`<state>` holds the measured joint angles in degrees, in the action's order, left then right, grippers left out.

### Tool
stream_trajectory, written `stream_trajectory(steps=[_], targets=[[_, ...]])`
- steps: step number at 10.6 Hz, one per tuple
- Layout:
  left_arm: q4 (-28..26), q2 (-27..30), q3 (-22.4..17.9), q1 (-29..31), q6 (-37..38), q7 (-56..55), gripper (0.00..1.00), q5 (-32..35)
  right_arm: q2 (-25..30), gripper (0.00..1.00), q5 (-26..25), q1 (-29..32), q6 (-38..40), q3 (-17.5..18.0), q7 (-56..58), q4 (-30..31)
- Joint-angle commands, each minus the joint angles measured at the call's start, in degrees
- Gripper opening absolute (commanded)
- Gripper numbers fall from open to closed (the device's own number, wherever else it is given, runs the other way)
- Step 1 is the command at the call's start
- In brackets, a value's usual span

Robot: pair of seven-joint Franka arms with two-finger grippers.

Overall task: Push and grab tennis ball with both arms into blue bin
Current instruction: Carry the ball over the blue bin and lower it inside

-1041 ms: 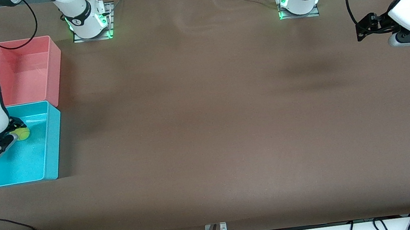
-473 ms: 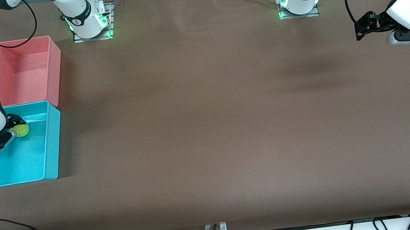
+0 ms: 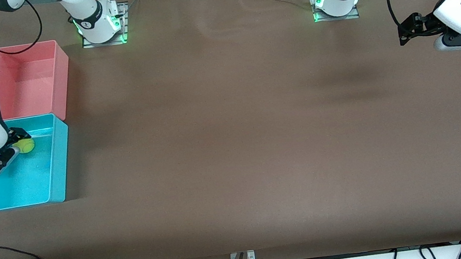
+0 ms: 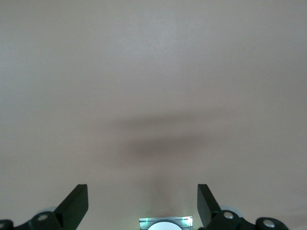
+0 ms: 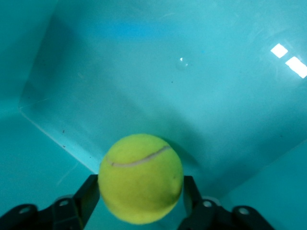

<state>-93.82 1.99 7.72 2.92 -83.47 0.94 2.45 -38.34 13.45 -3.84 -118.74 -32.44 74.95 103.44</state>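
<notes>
Even overhead light, soft shadow smears on the brown table (image 3: pixel 233 147); window-like glare (two bright patches) inside the blue bin (image 5: pixel 288 60).

One tennis ball (image 3: pixel 27 145), one blue bin (image 3: pixel 55 188), one pink bin (image 3: pixel 60 67), two arms.

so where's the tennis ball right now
The tennis ball sits between the fingers of the right gripper over the blue bin, at the bin's end nearest the pink bin.
</notes>
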Motion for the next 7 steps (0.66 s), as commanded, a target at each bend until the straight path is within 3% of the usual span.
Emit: stream_trajectory(steps=[1, 7], targets=[[1.97, -0.76, 0.28, -0.11, 1.56, -0.23, 1.00, 1.77, 0.55, 1.00, 1.31, 0.67, 1.05, 0.36, 2.13, -0.52], [1.97, -0.76, 0.37, -0.20, 1.56, -0.32, 1.00, 1.77, 0.99, 1.00, 1.23, 0.50, 6.66, 0.27, 3.62, -5.69]])
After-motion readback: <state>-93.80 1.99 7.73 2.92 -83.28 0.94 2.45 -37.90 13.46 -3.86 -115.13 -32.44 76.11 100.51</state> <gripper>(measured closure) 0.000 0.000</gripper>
